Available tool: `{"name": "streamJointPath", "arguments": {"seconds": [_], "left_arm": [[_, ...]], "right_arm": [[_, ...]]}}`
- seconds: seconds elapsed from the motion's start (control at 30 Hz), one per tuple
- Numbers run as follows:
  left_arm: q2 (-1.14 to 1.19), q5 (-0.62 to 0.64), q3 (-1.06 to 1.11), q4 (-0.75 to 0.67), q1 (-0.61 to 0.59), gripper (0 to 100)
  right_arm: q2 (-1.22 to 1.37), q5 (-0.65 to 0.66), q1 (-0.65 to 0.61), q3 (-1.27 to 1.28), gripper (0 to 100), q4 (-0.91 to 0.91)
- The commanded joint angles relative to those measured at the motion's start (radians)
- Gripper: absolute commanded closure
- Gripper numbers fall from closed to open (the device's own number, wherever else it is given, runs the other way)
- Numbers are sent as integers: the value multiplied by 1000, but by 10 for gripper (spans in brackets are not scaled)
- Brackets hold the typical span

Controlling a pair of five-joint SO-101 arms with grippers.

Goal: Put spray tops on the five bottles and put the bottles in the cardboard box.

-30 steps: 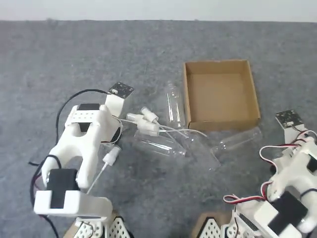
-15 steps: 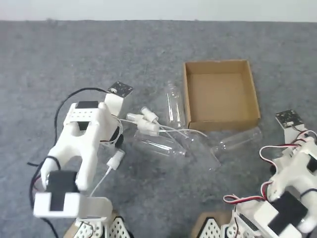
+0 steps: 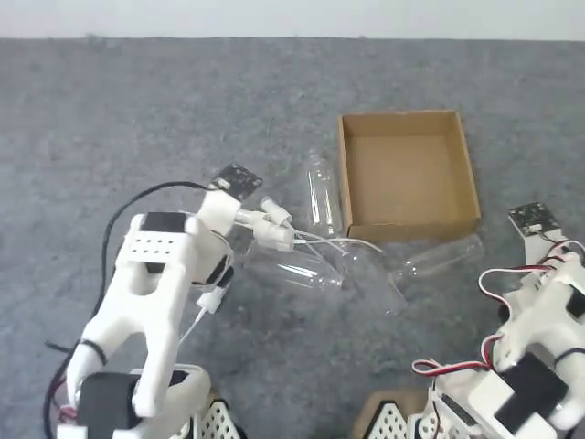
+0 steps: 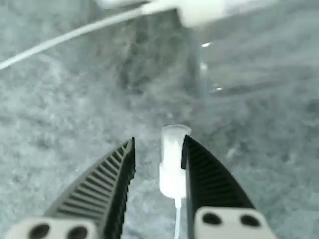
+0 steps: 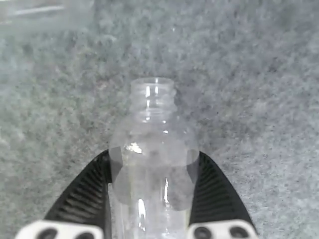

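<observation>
The left arm has drawn back a little toward the robot! The left gripper [image 4: 158, 141] is half open, with a white spray top [image 4: 172, 167] loose between the fingers, leaning on one, so no grip yet. The right gripper [image 5: 154, 156] clamps a clear, capless bottle [image 5: 152, 124], neck past its fingertips. Beyond, loose bottles [image 3: 294, 266] lie near the cardboard box [image 3: 409, 222].

We see the brown cardboard box [image 3: 409, 174] open upward. Clear uncapped bottles [image 3: 321, 194] lie on their sides just beside it, white spray tops [image 3: 271, 225] among them. Another uncapped bottle [image 5: 152, 124] sits gripped in the right pincer [image 5: 153, 156].
</observation>
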Motion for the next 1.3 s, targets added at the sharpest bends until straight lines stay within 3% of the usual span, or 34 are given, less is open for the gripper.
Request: {"name": "streamJointPath", "arguments": {"seconds": [0.0, 0.17, 0.4, 0.67, 1.0, 1.27], "left_arm": [[57, -11, 13, -101, 34, 856], [247, -11, -1, -167, 34, 862], [258, -41, -18, -133, -5, 927], [258, -64, -13, -104, -68, 833], [-20, -172, 31, -26, -166, 830], [6, -173, 96, -143, -167, 833]], "right_arm": [[-59, 12, 10, 3, 989, -18], [-59, 12, 12, 3, 989, -18], [-59, 12, 12, 3, 989, -18], [-59, 12, 12, 3, 989, -18], [-59, 12, 10, 3, 989, -18], [-59, 12, 10, 3, 989, -18]]}}
